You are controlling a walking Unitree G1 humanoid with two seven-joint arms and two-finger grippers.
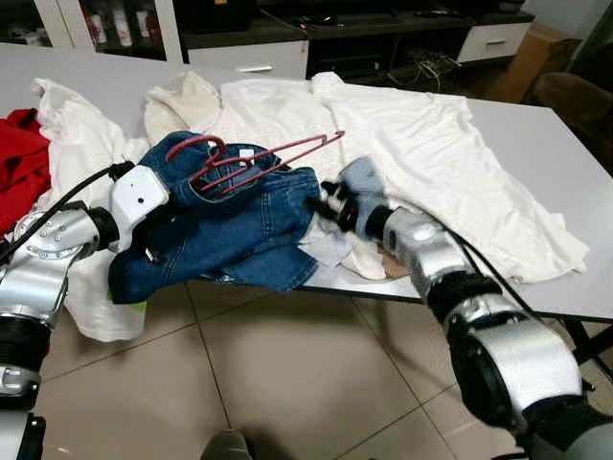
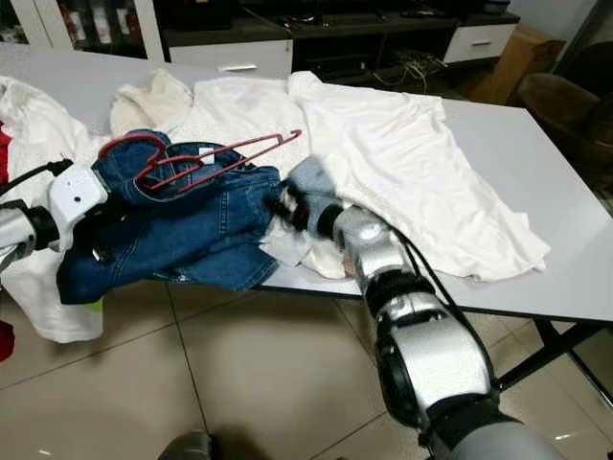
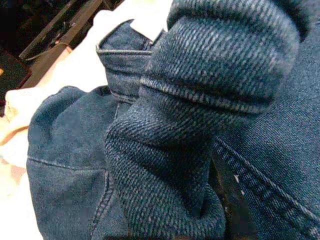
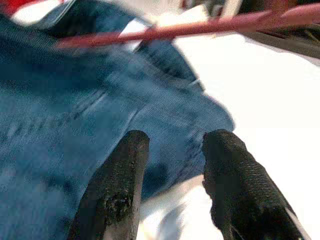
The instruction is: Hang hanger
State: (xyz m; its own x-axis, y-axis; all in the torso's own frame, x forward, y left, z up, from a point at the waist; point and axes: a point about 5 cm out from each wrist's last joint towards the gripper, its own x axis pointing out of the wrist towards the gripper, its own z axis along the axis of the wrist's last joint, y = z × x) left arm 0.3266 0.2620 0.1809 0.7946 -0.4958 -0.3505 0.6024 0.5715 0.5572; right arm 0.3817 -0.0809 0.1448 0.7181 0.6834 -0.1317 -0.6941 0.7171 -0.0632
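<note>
At frame centre your red hanger lies on the jeans; right gripper fingers parted, left gripper's unclear.

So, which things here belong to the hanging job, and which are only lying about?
For the job:
- red hanger
- blue jeans
- left gripper, buried in the jeans
- right gripper, open

Lying about:
- white shirts
- red garment
- table

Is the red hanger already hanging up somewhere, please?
No, the red hanger lies on the blue jeans on the table.
</note>
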